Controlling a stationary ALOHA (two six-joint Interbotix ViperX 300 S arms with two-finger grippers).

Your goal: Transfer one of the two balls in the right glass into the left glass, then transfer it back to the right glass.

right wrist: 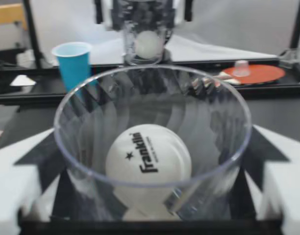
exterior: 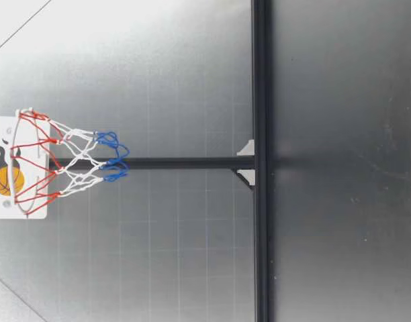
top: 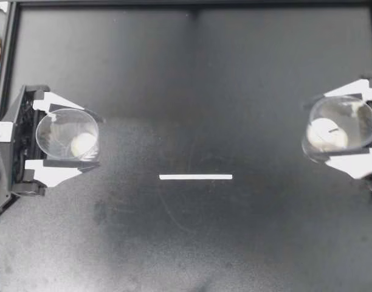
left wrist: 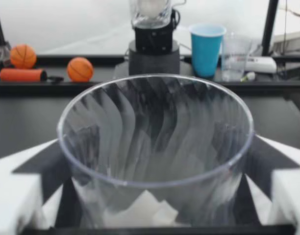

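My left gripper (top: pixel 89 139) at the table's left edge is shut on the left glass (top: pixel 55 131), a clear ribbed tumbler with one white ball (top: pixel 84 145) inside. My right gripper (top: pixel 312 131) at the right edge is shut on the right glass (top: pixel 356 118), which holds a white ball (top: pixel 327 135). In the right wrist view that ball (right wrist: pixel 147 159) lies at the bottom of the glass (right wrist: pixel 91 122) between the white fingers (right wrist: pixel 15 186). In the left wrist view the glass (left wrist: pixel 155 127) fills the gap between the fingers (left wrist: pixel 17 186); its ball is not clear there. The low view shows neither arm.
A white tape strip (top: pixel 196 177) lies mid-table between the arms. A black frame rail (exterior: pixel 261 161) and a toy basketball hoop (exterior: pixel 37 164) stand at the far side. Off the table are a blue cup (left wrist: pixel 206 49), orange mini basketballs (left wrist: pixel 80 69) and a red paddle (right wrist: pixel 253 73).
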